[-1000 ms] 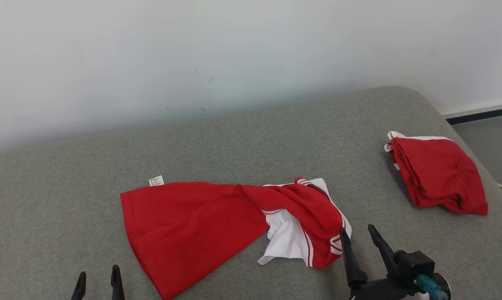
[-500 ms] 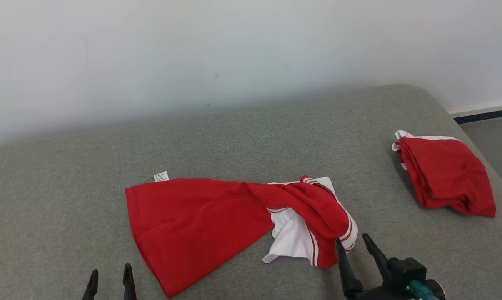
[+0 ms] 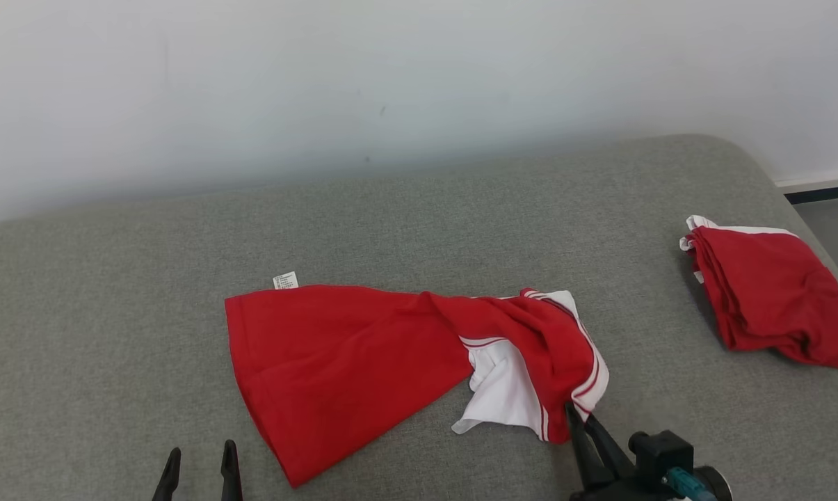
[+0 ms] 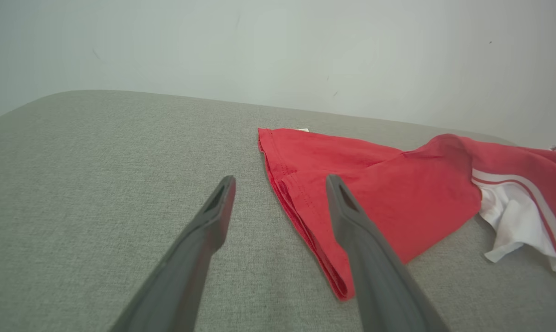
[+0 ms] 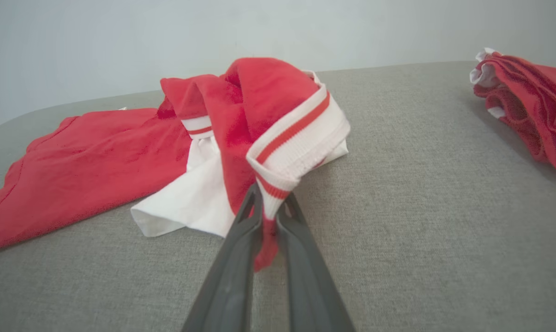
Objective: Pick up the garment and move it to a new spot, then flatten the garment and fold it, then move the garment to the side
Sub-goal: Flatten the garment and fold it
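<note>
Garment [image 3: 349,362]: red with white trim, crumpled mid-cushion [image 3: 147,292], label [image 3: 286,280] at far left corner. Right gripper [image 5: 269,198]: fingers pinching the striped cuff [image 5: 301,143] at its near right end. Left gripper [image 3: 202,451]: fingers spread, just beside the left hem. Folded red pile [image 3: 773,299]: far right, well apart.

Grey fabric worktop [image 3: 113,313]; folded red-and-white cloth pile [image 3: 773,292] near its right edge; white wall [image 3: 391,69] behind its far edge; dark skirting [image 3: 829,192] beyond its right corner.
</note>
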### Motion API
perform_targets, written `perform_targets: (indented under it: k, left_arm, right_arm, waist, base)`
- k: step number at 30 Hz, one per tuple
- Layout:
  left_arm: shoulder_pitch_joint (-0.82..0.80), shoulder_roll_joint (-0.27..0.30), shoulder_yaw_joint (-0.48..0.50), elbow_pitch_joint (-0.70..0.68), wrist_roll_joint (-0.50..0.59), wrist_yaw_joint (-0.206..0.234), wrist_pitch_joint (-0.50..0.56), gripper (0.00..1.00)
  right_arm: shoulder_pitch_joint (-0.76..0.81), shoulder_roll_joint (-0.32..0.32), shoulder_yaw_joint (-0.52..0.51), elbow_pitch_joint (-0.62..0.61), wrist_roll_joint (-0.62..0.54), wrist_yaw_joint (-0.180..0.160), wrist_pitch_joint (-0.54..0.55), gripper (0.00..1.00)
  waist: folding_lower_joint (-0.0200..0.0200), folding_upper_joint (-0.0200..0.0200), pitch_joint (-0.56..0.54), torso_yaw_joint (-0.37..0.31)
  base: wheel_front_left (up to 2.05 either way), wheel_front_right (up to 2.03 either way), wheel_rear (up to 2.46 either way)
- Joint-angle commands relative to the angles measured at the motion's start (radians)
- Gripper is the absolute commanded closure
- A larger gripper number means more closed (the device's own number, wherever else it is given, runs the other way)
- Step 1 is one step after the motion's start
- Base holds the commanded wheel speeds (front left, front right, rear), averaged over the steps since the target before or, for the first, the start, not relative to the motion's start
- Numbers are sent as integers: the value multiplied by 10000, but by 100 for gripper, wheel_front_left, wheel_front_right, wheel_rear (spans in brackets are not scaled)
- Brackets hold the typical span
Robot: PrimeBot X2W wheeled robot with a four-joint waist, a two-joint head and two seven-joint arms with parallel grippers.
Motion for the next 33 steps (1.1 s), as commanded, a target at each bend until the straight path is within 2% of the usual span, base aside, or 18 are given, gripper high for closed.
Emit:
perform_targets:
  k: [1,7,13,22,23,24,25,29,33]
  left_arm:
    - [-94,-15,-19,20,51,2,-31,0]
    - [-147,-15,-149,79,-8,-21,-31,0]
    - [-299,-14,-420,184,-11,-71,-31,0]
    - [-888,-13,-996,404,-96,-178,-31,0]
    - [-948,-14,-1050,447,-108,-157,-31,0]
    - [-1003,-14,-1104,482,-119,-166,-31,0]
    - [-1059,-13,-1135,504,-117,-169,-31,0]
    - [-1254,-13,-1247,592,-134,-187,-31,0]
    - [-1321,-14,-1233,587,-146,-177,-31,0]
  right_arm:
    - [-115,24,-1,-108,4,-25,4,100]
    - [-712,-33,111,-851,136,-25,2,100]
    - [-2097,-663,47,-1263,261,-25,4,100]
    - [-3919,-1573,-402,-217,-61,-25,5,100]
    - [-4051,-1675,-519,194,-152,-25,4,88]
    - [-4191,-1739,-696,624,-208,-25,2,51]
    - [-4406,-1799,-898,995,-321,-25,2,0]
    - [-4813,-1983,-1563,2188,-863,-25,5,0]
    - [-4519,-1914,-1942,2327,-1042,-25,4,0]
  waist:
    - [-1,0,40,44]
    - [-1,0,173,156]
    - [-1,0,398,353]
    - [-1,0,1018,1075]
    - [-1,0,1088,1138]
    - [-1,0,1168,1209]
    - [-1,0,1237,1261]
    - [-1,0,1485,1415]
    - [-1,0,1632,1373]
  base:
    - [0,0,0]
    - [0,0,0]
    - [0,0,0]
    - [0,0,0]
    - [0,0,0]
    - [0,0,0]
    - [0,0,0]
    - [0,0,0]
    - [0,0,0]
